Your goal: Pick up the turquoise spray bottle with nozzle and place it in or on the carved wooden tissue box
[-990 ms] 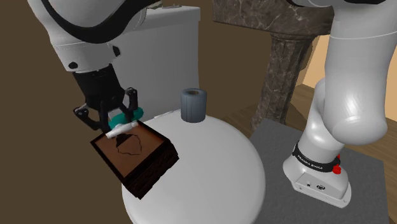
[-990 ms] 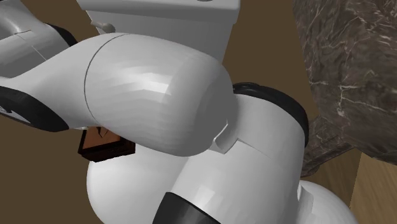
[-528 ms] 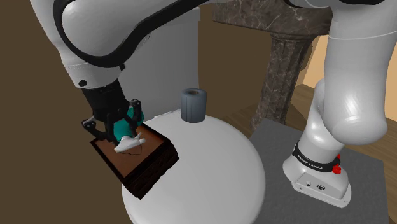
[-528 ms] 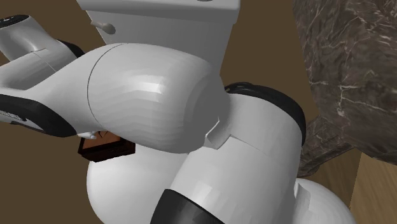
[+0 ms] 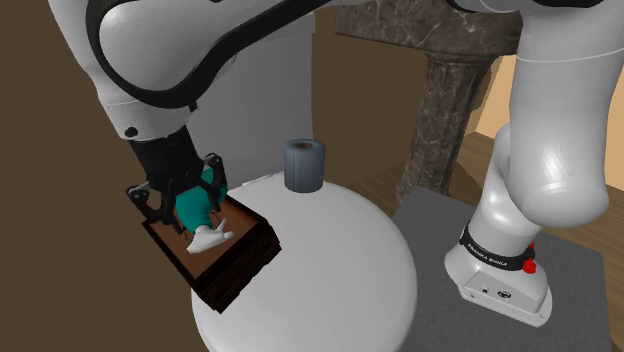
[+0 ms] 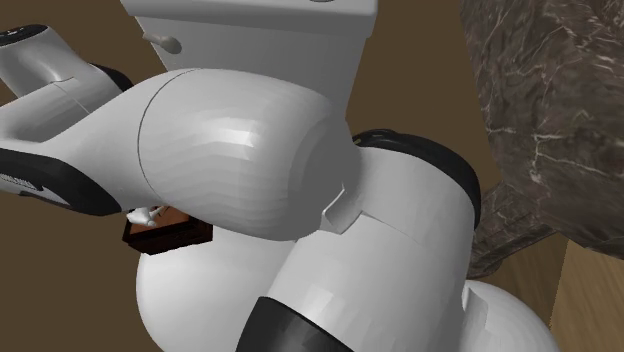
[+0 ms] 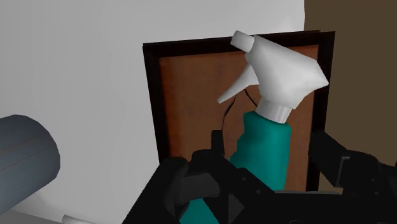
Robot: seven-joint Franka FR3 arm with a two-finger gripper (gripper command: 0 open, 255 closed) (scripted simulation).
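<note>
From the wrist view, teal spray bottle (image 7: 261, 153) lying on the brown tissue box (image 7: 184, 102), white nozzle clear, from the second exterior view the white arm (image 6: 230, 150) covering all but a box corner, black gripper (image 7: 268, 143), fingers spread, flanking the bottle without pinching it.

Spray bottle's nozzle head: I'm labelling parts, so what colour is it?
White nozzle head, on a turquoise bottle; clearest in the wrist view.

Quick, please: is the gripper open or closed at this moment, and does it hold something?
Gripper: open, holding nothing. The bottle lies on the box between the fingers, unclasped.
</note>
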